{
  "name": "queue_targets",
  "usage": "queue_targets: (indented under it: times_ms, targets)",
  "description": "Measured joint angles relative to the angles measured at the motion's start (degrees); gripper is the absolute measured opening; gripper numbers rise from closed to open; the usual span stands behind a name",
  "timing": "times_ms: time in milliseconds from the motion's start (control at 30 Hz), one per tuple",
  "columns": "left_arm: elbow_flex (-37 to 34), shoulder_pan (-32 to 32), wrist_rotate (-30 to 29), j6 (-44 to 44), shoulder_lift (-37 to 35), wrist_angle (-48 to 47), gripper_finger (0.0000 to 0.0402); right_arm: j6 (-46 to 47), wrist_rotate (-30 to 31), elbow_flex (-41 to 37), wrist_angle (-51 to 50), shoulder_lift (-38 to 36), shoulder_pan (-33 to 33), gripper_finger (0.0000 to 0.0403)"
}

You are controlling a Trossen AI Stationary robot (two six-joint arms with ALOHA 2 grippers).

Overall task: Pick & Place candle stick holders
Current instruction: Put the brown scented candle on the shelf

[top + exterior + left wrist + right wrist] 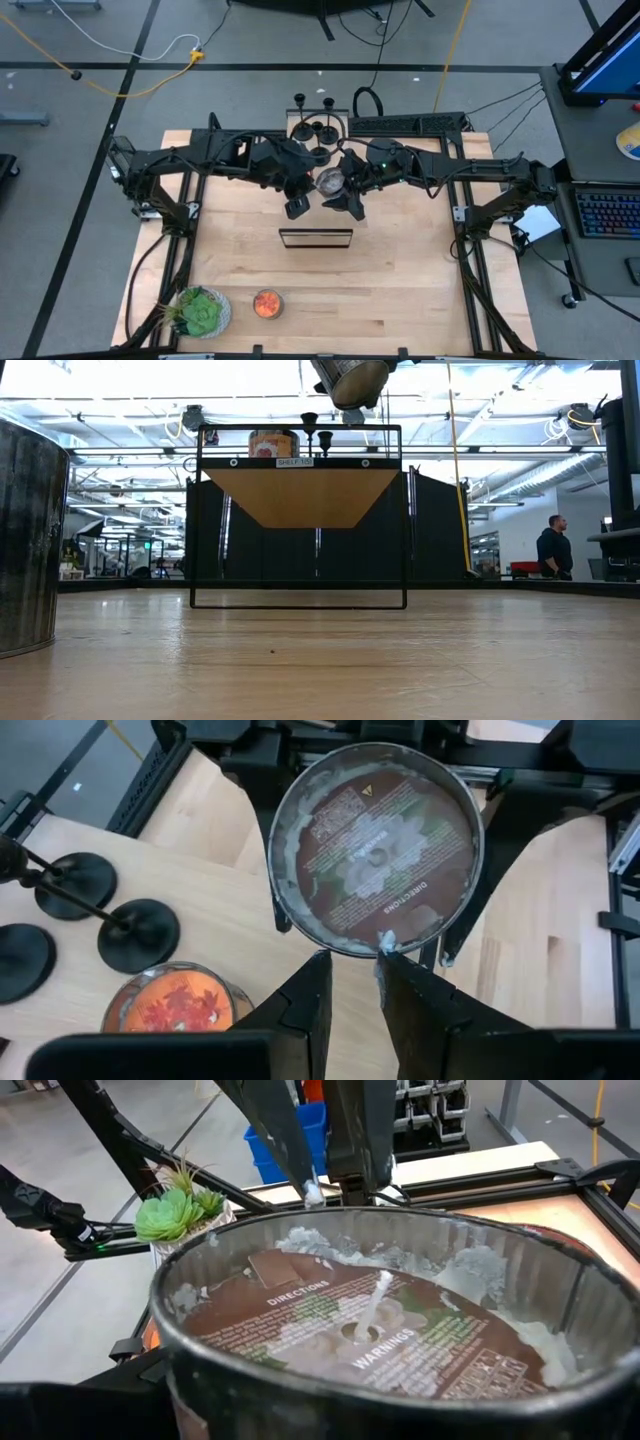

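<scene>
Both arms are meeting at the upper middle of the high view, above the counter (pixel 400 280). The right hand (pixel 335 186) is gripping a silver candle tin (pixel 329 181) and holding it up off the counter; in the low view the tin (pixel 350 380) is hanging at the top centre of the frame. The left hand (pixel 352 982) is reaching in to the tin's rim (pixel 380 942), its two fingers (pixel 300 1005) narrowed to a slim gap with the rim edge sitting right at their tips; whether they are actually pinching it is not clear.

The candle stick holders (pixel 312 122) are standing in a cluster on a small shelf (pixel 316 128) at the top centre of the high view, just above the two hands; their black round bases (pixel 138 934) are showing at the left edge of the left wrist frame, beside an orange candle (pixel 165 1005).

A thin wire frame (pixel 316 237) is standing at the middle of the counter, with a succulent pot (pixel 200 312) and another orange candle (pixel 267 304) at lower left.
</scene>
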Motion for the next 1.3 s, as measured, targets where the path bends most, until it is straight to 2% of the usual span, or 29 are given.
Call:
queue_targets:
  times_ms: [433, 667, 833, 1067, 1133, 1300]
  targets:
    - [0.00, -0.85, -0.13, -1.30, 0.15, -4.10, 0.0090, 1.35, 0.08, 0.04, 1.96, -0.11, -0.80, 0.0341]
    - [0.00, -0.56, -3.31, -7.10, -0.65, -13.99, 0.0090, 0.90, 1.51, 0.04, -0.71, -0.09, -0.78, 0.0341]
    - [0.02, -0.47, -8.48, -10.62, -2.02, -18.56, 0.0090, -0.22, 3.19, -2.20, 0.17, -0.09, -1.05, 0.0341]
    - [-0.42, -0.35, -13.52, -12.36, -5.85, -19.07, 0.0090, 1.42, 3.29, -8.76, 9.09, -0.02, -2.13, 0.0341]
    - [-1.14, -0.35, -14.30, -12.99, -7.05, -18.19, 0.0090, 1.45, 4.95, -10.63, 12.26, -0.02, -2.43, 0.0341]
    - [-7.51, -0.35, -15.43, -14.75, -12.29, -13.55, 0.0090, 1.40, 7.81, -15.14, 19.23, -0.02, -3.50, 0.0341]
